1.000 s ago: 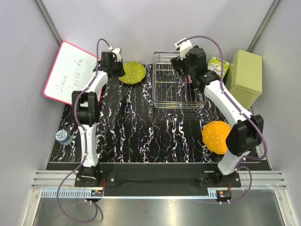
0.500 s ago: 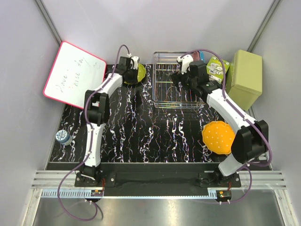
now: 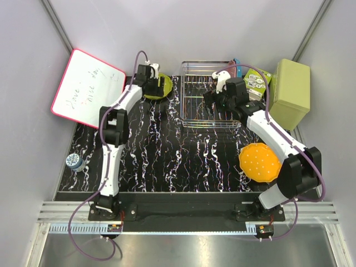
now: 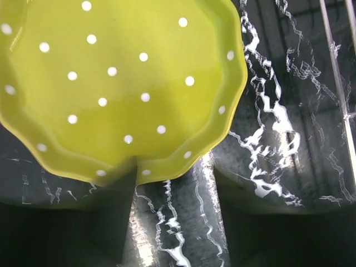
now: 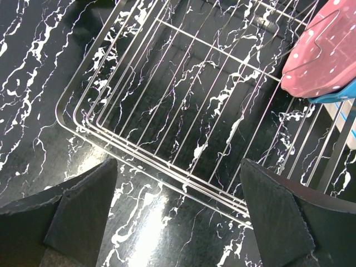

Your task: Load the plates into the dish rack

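The lime green plate (image 3: 160, 88) (image 4: 111, 83) lies flat on the black marbled mat, left of the dish rack (image 3: 186, 94) (image 5: 167, 111). My left gripper (image 3: 152, 82) (image 4: 178, 189) hangs low over the plate's near edge, open; the left finger's tip reaches that edge. A pink plate (image 3: 232, 65) (image 5: 325, 50) and a blue plate (image 3: 238, 65) (image 5: 340, 95) stand on edge at the rack's far right end. My right gripper (image 3: 217, 99) (image 5: 178, 217) hovers open above the rack's near side, holding nothing. The orange plate (image 3: 259, 162) lies flat at the right, beside the right arm.
A pink-framed whiteboard (image 3: 86, 89) leans at the back left. An olive-green box (image 3: 292, 92) and a green packet (image 3: 257, 79) sit right of the rack. A small blue-and-white roll (image 3: 74, 161) rests at the mat's left edge.
My left gripper swung right onto the lime green plate's edge and its jaws opened. My right gripper drew back from the rack's far end, and the pink and blue plates now show there.
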